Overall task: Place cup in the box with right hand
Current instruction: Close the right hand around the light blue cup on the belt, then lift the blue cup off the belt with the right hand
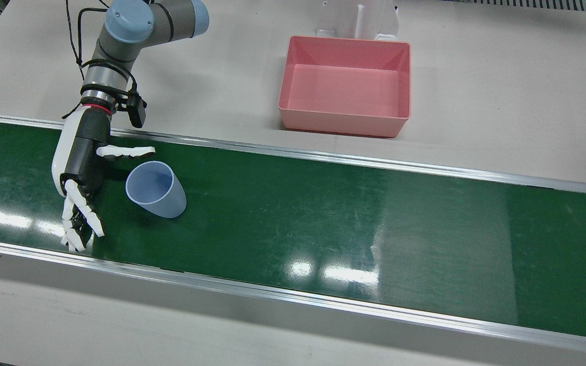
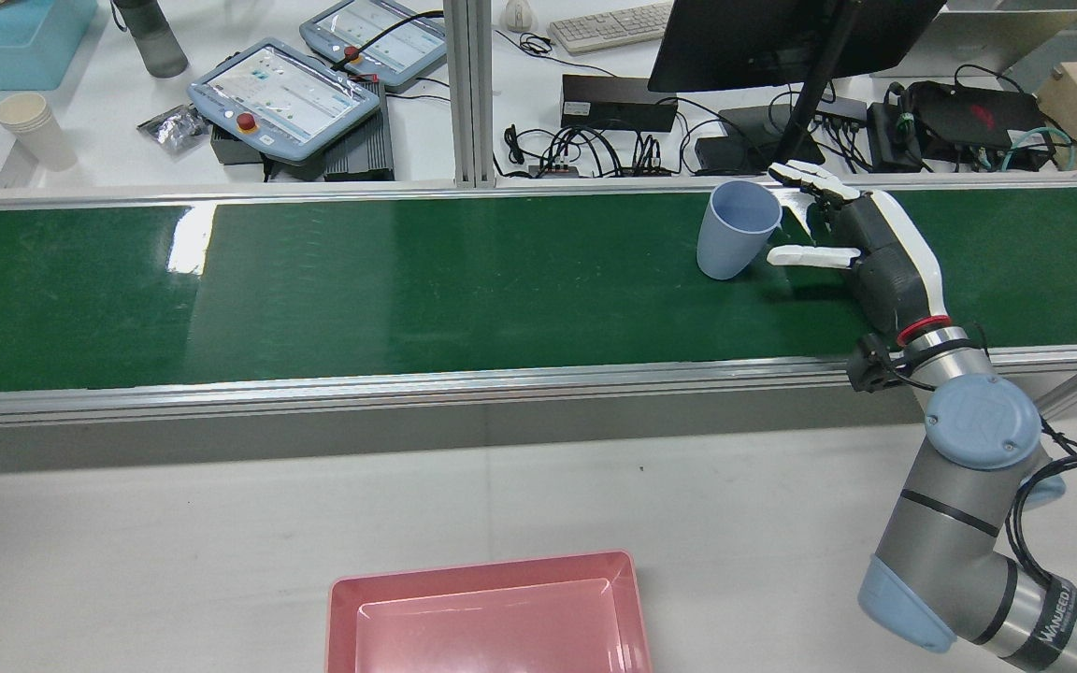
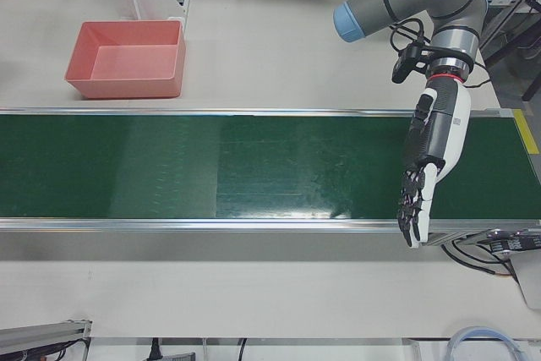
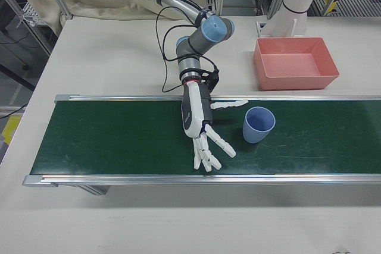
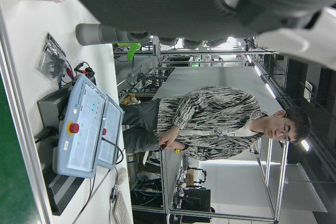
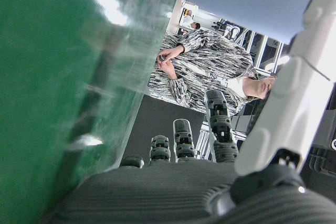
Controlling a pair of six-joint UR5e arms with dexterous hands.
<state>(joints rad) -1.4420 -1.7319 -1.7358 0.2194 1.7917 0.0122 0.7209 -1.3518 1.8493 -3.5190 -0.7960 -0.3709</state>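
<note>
Right hand (image 1: 80, 173) hovers open beside the upright blue cup (image 1: 155, 189) on the green belt (image 1: 323, 213), fingers spread, not touching; pink box (image 1: 346, 84) sits well apart.

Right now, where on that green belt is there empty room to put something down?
Most of the green belt is bare: the whole stretch past the cup on the pink box side. It is crowded only at the end where the open right hand flanks the cup.

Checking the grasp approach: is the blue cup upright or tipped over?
Upright. The blue cup stands on the green belt with its open mouth upward, beside the open right robot hand.
</note>
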